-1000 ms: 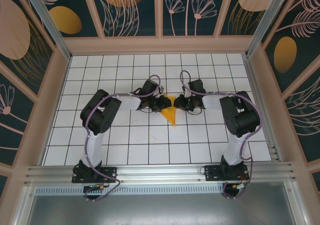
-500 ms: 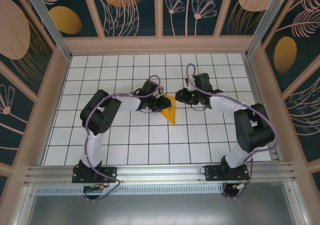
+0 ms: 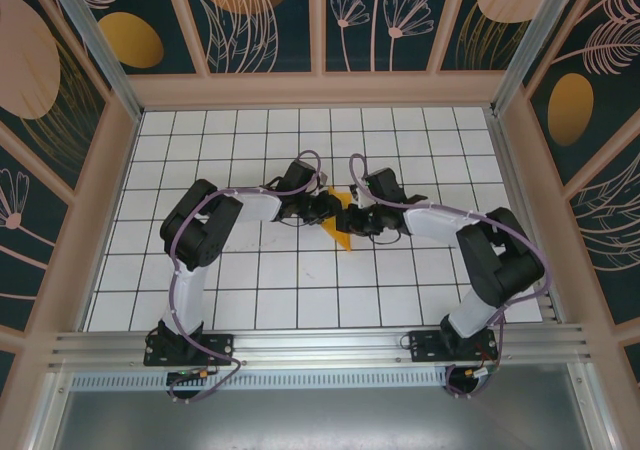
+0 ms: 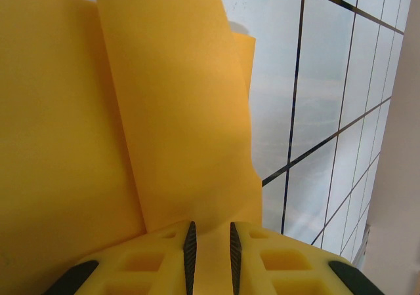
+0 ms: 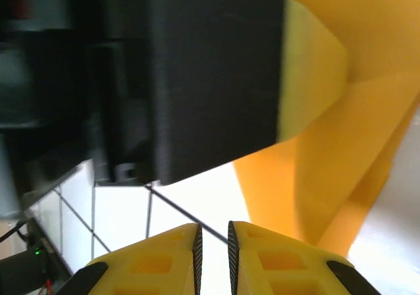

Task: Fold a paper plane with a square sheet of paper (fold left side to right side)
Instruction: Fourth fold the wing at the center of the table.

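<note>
Plane (image 3: 343,232) lies long axis near-far, tip toward the bases. Left gripper (image 4: 210,229) presses down on its left side. Right gripper (image 5: 212,233) is narrow and empty, just beside its right side.

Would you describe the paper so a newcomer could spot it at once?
On the white gridded table, look where the left arm and right arm meet. Between their tips is the paper, folded to a point aimed at the arm bases. It alone is orange-yellow on the tiles; the orange ovals are wall pattern.
</note>
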